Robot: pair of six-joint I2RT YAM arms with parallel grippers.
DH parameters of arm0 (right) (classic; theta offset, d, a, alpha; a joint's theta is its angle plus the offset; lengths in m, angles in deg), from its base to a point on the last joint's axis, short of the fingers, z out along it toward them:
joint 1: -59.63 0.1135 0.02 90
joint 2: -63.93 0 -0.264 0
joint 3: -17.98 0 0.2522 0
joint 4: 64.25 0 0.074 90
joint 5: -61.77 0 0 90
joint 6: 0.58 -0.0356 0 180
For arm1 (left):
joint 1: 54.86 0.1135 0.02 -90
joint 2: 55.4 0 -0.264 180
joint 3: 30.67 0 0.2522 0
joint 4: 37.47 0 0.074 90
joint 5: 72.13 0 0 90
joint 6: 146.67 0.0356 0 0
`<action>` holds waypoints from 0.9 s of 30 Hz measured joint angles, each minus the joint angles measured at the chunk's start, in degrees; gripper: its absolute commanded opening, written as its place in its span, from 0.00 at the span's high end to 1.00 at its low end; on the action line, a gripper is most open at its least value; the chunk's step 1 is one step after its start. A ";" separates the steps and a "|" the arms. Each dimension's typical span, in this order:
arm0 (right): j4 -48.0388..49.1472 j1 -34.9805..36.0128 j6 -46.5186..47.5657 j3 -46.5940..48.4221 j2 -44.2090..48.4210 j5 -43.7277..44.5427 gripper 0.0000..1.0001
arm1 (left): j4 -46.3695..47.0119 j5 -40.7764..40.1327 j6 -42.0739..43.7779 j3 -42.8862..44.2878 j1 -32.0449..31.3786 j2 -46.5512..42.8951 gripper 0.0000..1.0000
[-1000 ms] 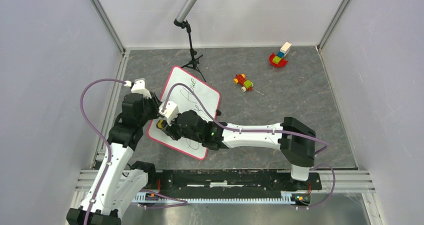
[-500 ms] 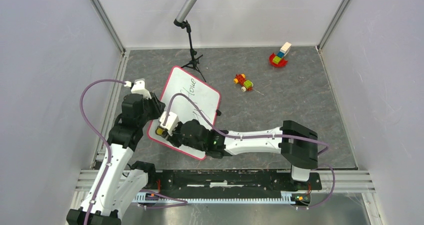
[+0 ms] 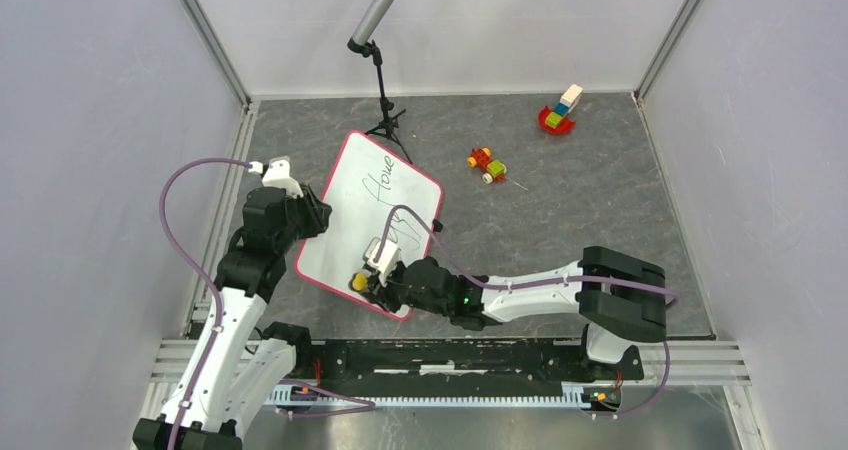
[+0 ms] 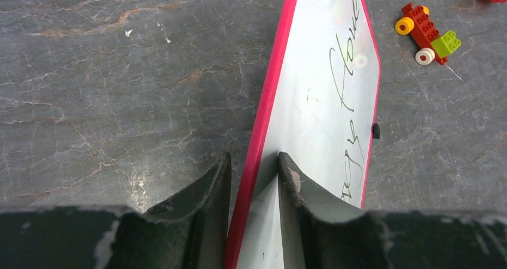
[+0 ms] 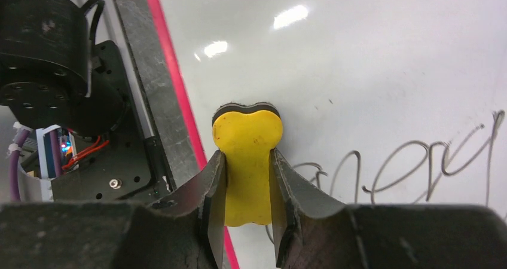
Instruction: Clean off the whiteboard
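Near-left on the counter [image 3: 580,220]: eraser at the whiteboard [image 3: 345,225] edge

My left gripper [image 4: 254,161] pinches the board's red left rim. My right gripper [image 5: 246,155] pinches a yellow eraser [image 5: 248,134] pressed beside the near rim. I judge a hard stroke could twist the board loose or run the eraser off the edge. Black cursive toward the far right is only partly readable, and no brand shows.

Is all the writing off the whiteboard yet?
No: black handwriting shows on the far half of the whiteboard and beside the yellow eraser.
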 measured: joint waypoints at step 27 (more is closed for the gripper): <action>-9.64 -6.82 -2.84 20.20 -7.39 -6.08 1.00 | 0.61 -0.98 -0.02 -0.22 0.00 0.52 0.98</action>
